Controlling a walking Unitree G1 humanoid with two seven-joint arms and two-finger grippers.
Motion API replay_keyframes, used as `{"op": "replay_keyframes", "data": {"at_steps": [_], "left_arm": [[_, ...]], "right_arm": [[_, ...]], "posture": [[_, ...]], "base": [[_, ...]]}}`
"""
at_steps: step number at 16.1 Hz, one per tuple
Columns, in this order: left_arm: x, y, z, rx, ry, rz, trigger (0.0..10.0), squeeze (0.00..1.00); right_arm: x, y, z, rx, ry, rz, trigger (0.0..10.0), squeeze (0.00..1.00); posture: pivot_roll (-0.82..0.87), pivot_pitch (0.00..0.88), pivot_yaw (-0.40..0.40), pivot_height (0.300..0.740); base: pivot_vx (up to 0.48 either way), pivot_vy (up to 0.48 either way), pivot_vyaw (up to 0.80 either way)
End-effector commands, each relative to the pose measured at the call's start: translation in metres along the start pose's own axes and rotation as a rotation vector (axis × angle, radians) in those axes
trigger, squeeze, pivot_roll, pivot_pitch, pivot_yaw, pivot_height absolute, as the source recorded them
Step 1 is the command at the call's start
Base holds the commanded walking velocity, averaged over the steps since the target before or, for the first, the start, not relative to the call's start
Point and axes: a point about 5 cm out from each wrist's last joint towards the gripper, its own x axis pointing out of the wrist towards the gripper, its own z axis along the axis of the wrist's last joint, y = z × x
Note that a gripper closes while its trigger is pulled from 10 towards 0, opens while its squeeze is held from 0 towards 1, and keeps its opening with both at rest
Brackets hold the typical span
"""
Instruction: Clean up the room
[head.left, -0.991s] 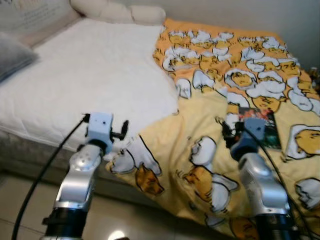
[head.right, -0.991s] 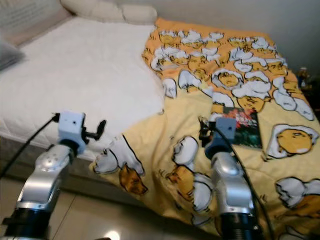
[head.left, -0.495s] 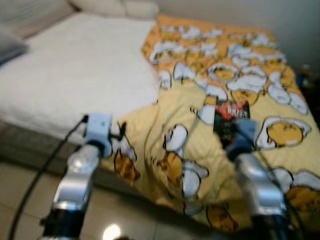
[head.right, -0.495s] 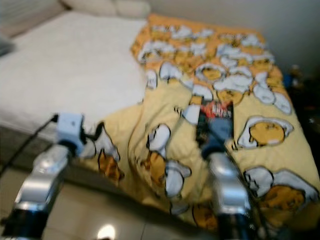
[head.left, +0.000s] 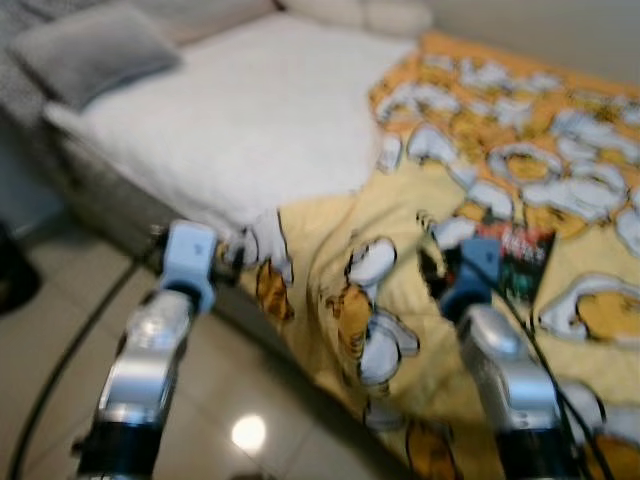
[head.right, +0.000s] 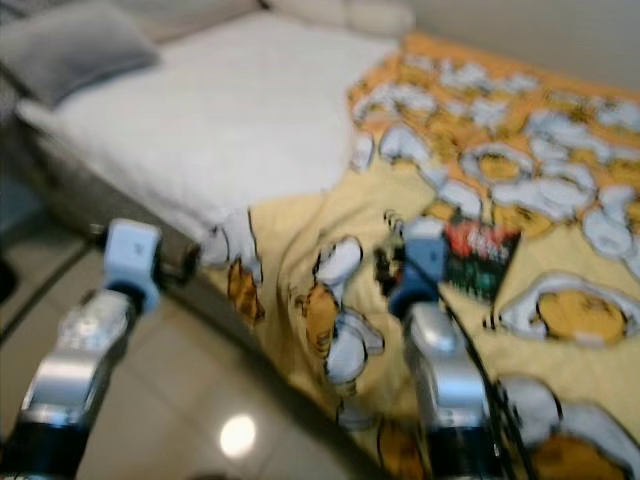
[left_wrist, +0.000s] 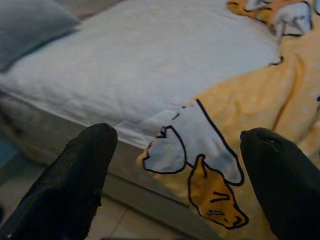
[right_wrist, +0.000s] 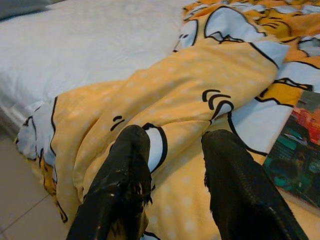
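The yellow cartoon-printed fabric blanket (head.left: 400, 270) lay rumpled across the right half of the frame, spilling over the white mattress (head.left: 250, 120) edge. The left gripper (left_wrist: 175, 165) hovered released at lower left; the right gripper (right_wrist: 175, 165) hung released over blanket folds beside a dark book (head.left: 520, 265).

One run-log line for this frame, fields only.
left gripper: open, near blanket corner | right gripper: open, over blanket | book: on blanket
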Motion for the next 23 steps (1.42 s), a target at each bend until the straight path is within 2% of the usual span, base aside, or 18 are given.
{"op": "replay_keyframes", "data": {"at_steps": [1, 4, 5, 11, 14, 17, 21, 23], "left_arm": [[0.001, -0.008, 0.003, 0.007, -0.012, -0.023, 10.0, 1.0], [0.001, -0.007, 0.003, 0.015, -0.012, -0.026, 10.0, 1.0], [0.001, -0.007, 0.003, 0.016, -0.012, -0.026, 10.0, 1.0], [0.001, -0.007, 0.003, 0.023, -0.012, -0.023, 10.0, 1.0], [0.001, -0.008, 0.003, 0.018, -0.02, -0.024, 10.0, 1.0], [0.0, -0.015, 0.006, 0.026, -0.04, -0.077, 10.0, 1.0], [-0.003, -0.022, 0.01, 0.051, -0.072, -0.171, 10.0, 1.0], [-0.006, -0.024, 0.011, 0.021, -0.077, -0.186, 10.0, 1.0]], "right_arm": [[-0.001, -0.009, 0.001, -0.011, 0.002, -0.028, 10.0, 0.0], [-0.001, -0.008, 0.001, -0.019, -0.001, -0.021, 10.0, 0.0], [-0.002, -0.009, 0.0, 0.016, 0.001, -0.037, 10.0, 0.0], [-0.003, -0.008, -0.002, 0.028, -0.001, -0.01, 10.0, 0.0], [-0.005, -0.004, -0.004, 0.044, 0.005, 0.018, 10.0, 0.0], [-0.005, -0.004, -0.006, 0.057, 0.022, 0.01, 10.0, 0.0], [-0.004, -0.013, -0.005, 0.074, 0.03, -0.037, 10.0, 0.0], [-0.006, -0.016, -0.007, 0.077, 0.04, -0.053, 10.0, 0.0]], "posture": [[-0.02, 0.0, -0.007, 0.74], [-0.02, 0.0, -0.006, 0.74], [-0.02, 0.0, -0.006, 0.74], [-0.01, 0.0, -0.007, 0.74], [-0.01, 0.0, -0.009, 0.74], [-0.01, 0.0, -0.01, 0.74], [-0.02, 0.0, -0.011, 0.74], [-0.01, 0.0, -0.013, 0.74]], "base": [[0.0, -0.337, 0.8], [0.0, -0.335, 0.77], [0.0, -0.337, 0.0], [0.0, -0.336, 0.0], [0.0, 0.0, 0.0], [0.0, 0.0, 0.0], [0.0, 0.0, 0.0], [0.0, 0.0, 0.0]]}}
